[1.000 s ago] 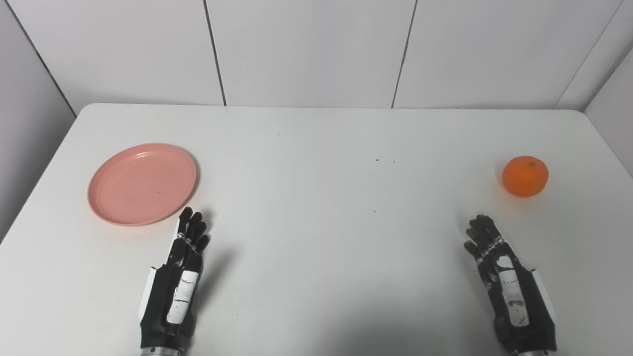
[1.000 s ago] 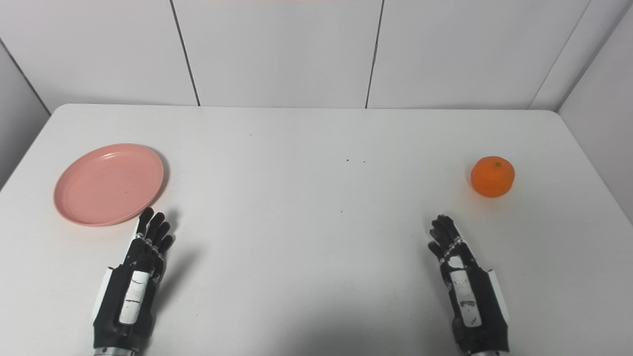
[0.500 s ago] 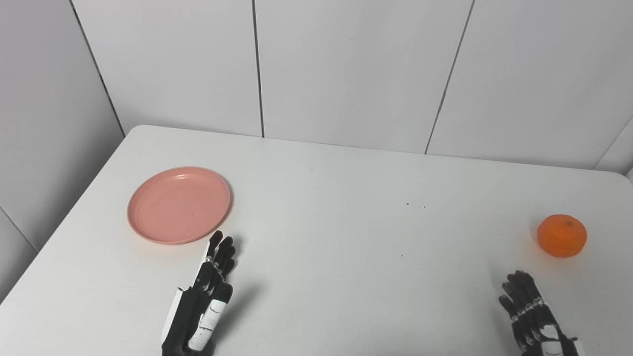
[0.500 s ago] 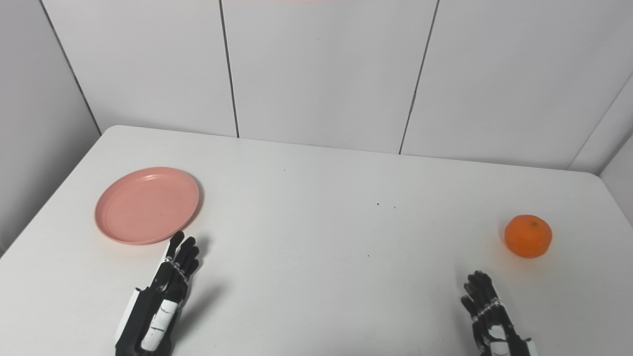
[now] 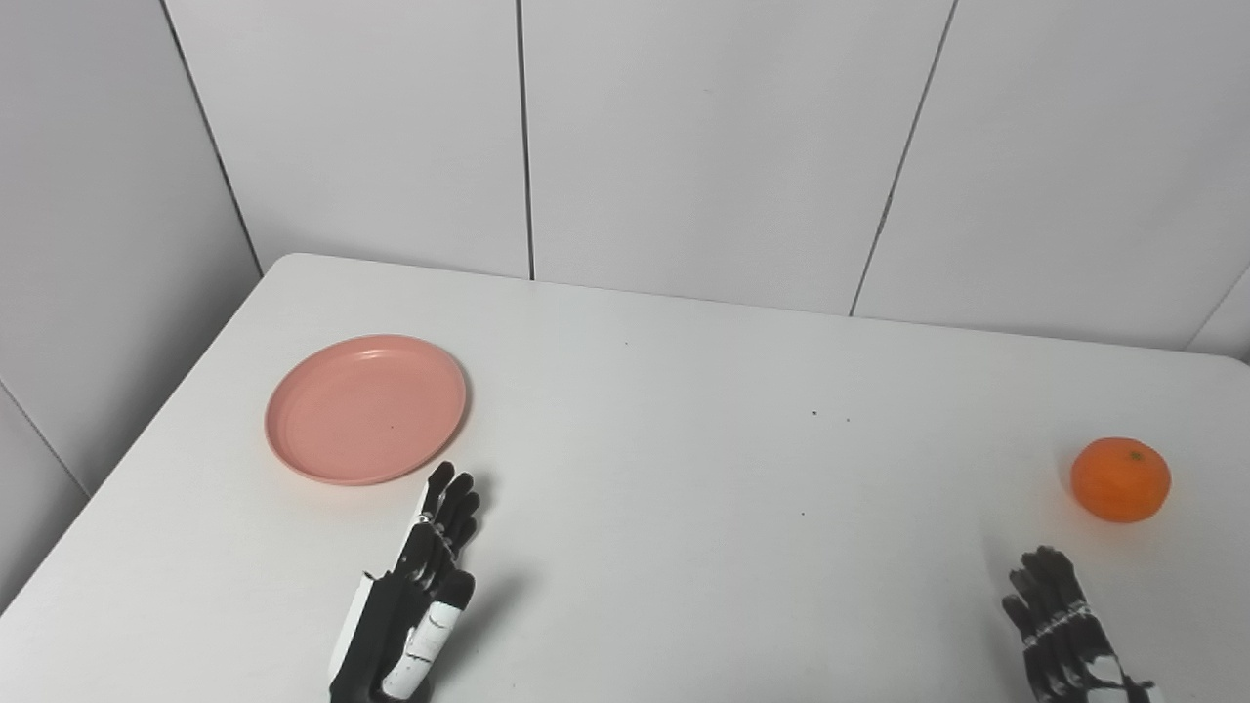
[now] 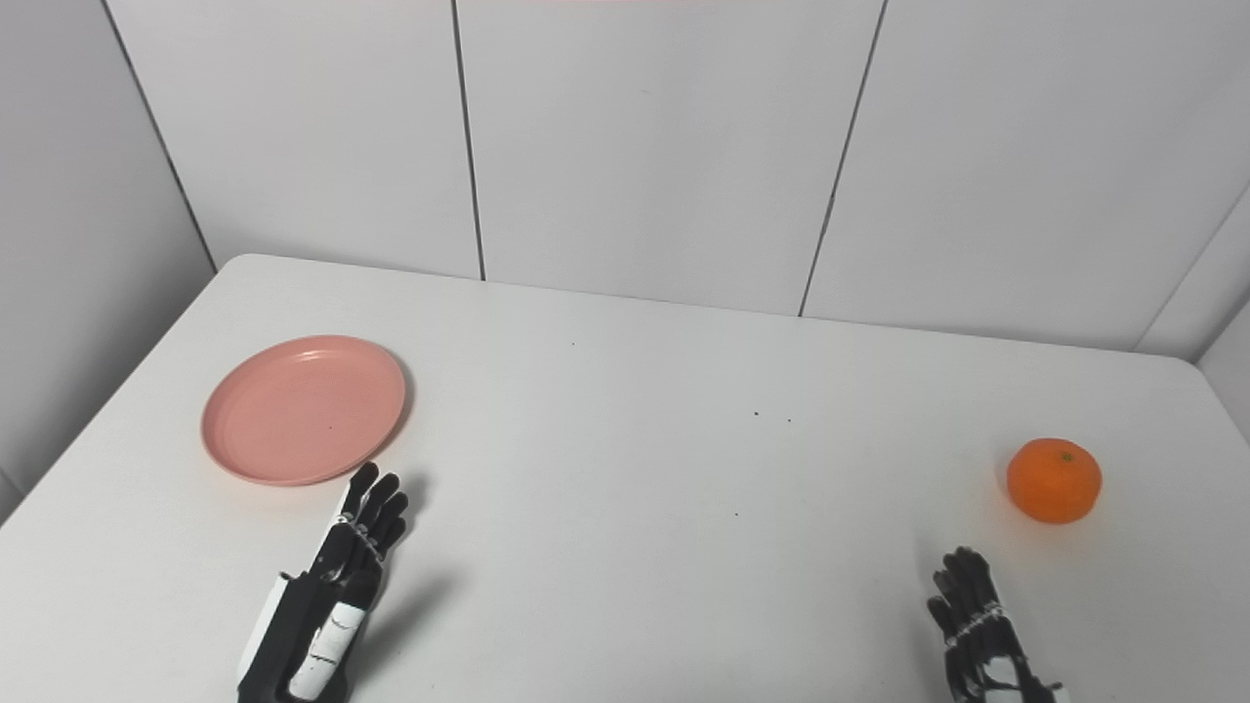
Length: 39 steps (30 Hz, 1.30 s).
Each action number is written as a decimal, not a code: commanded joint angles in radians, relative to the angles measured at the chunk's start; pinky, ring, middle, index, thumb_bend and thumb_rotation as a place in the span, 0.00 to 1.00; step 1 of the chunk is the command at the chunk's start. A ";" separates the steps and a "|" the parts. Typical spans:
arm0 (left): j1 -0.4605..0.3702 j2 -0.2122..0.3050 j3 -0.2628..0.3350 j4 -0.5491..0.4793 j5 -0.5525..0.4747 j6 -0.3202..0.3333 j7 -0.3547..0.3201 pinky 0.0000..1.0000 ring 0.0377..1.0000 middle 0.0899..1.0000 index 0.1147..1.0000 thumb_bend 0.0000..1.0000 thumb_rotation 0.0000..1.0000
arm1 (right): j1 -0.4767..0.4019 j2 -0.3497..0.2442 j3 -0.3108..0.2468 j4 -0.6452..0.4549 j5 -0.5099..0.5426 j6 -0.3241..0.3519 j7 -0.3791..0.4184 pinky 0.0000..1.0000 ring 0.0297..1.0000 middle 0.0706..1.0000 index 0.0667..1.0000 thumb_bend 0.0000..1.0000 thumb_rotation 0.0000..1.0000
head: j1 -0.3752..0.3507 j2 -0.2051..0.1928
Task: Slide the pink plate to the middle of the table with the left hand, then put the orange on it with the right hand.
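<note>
1. Whole view tilted up and swung a little since a second ago (camera shift, not the things): more wall showing, both hands lower in frame.
2. Pink plate (image 5: 366, 409) unmoved at the tabletop's (image 5: 664, 547) left side, well off the middle.
3. Left hand (image 5: 415, 605) just beside the plate's near rim, fingers (image 5: 451, 493) straight and close together, empty, no clear contact yet.
4. Orange (image 5: 1120, 478) far right, untouched.
5. Right hand (image 6: 986, 635) waiting near it, fingers extended, holding nothing (partly cut off).
6. Slide not yet begun.
</note>
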 commanded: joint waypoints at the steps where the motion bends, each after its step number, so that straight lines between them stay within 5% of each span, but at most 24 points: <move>1: 0.035 -0.162 -0.020 0.069 -0.025 0.042 0.011 1.00 0.99 0.99 1.00 0.83 0.73 | 0.008 -0.011 -0.011 0.064 -0.009 0.011 -0.006 0.99 0.97 0.95 0.94 0.82 0.91 | 0.001 -0.001; 24: -0.002 -0.089 -0.021 -0.095 -0.092 0.125 -0.031 1.00 0.98 0.98 0.97 0.94 0.74 | -0.015 -0.017 -0.006 0.100 -0.003 0.008 0.008 0.97 0.97 0.95 0.94 0.81 0.89 | 0.009 -0.020; 39: -0.072 -0.042 0.051 -0.229 -0.117 0.215 -0.075 1.00 0.96 0.99 1.00 0.92 0.83 | -0.022 -0.012 -0.008 0.114 -0.005 0.006 0.018 0.96 0.97 0.95 0.94 0.85 0.87 | 0.004 -0.030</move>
